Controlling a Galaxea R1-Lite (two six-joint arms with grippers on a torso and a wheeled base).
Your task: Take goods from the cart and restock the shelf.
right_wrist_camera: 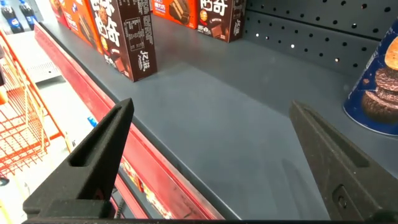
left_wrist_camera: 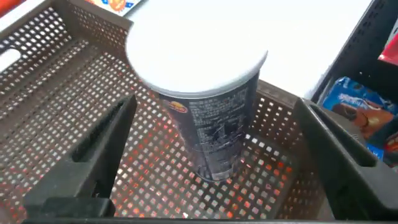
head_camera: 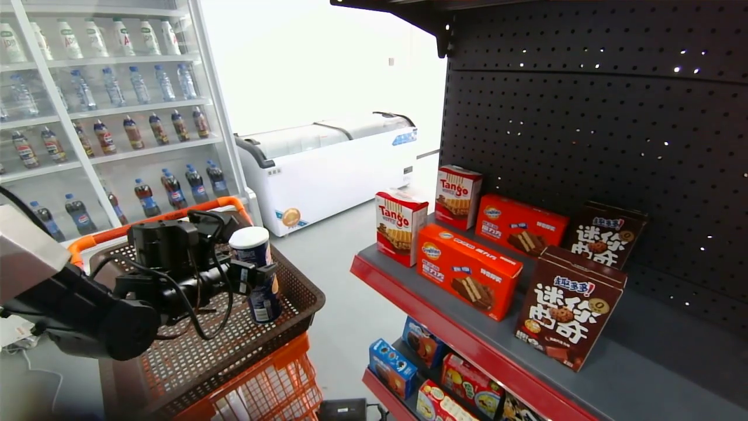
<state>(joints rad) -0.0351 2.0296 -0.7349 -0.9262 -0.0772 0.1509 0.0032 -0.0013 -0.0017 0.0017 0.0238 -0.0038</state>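
We see the left gripper (left_wrist_camera: 214,106) wide open astride an upright white-lidded canister (left_wrist_camera: 211,134) in the cart basket (left_wrist_camera: 56,99), right gripper (right_wrist_camera: 211,109) gaping above the grey shelf (right_wrist_camera: 217,149), right wrist view adds a blue cookie tub (right_wrist_camera: 379,93).

My head camera looks forward and down, cart (head_camera: 222,356) left, shelf (head_camera: 643,374) right. Left wrist camera sits close above the cart, right wrist close above the shelf; head shares both.
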